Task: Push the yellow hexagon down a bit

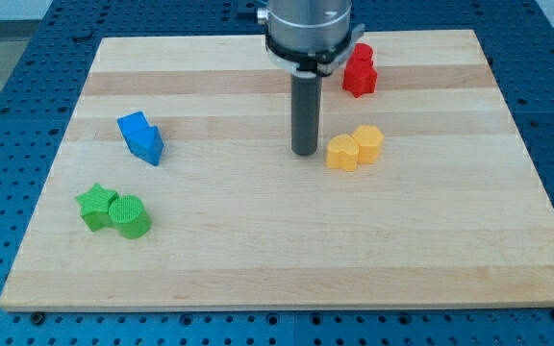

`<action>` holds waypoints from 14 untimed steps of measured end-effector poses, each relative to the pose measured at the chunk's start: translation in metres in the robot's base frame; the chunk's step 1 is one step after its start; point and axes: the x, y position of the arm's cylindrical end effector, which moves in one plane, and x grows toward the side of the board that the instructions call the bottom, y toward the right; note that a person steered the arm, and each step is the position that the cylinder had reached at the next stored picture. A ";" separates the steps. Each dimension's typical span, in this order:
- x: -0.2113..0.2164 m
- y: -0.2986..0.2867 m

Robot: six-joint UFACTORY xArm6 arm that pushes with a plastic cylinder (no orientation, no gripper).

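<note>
Two yellow blocks sit side by side right of the board's middle: one (342, 152) on the left and one (368, 142) just up and right of it, touching. Both look roughly hexagonal or rounded; I cannot tell which is the hexagon. My tip (304, 151) rests on the board just left of the left yellow block, a small gap away, at about the same height in the view.
A red block (359, 72) sits near the view's top, right of the arm. A blue block (141, 137) lies at the left. A green star (95, 206) and a green cylinder (130, 216) touch at the lower left. The wooden board (277, 259) ends on all sides.
</note>
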 end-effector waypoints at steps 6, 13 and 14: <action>-0.014 0.056; 0.045 0.132; 0.070 0.149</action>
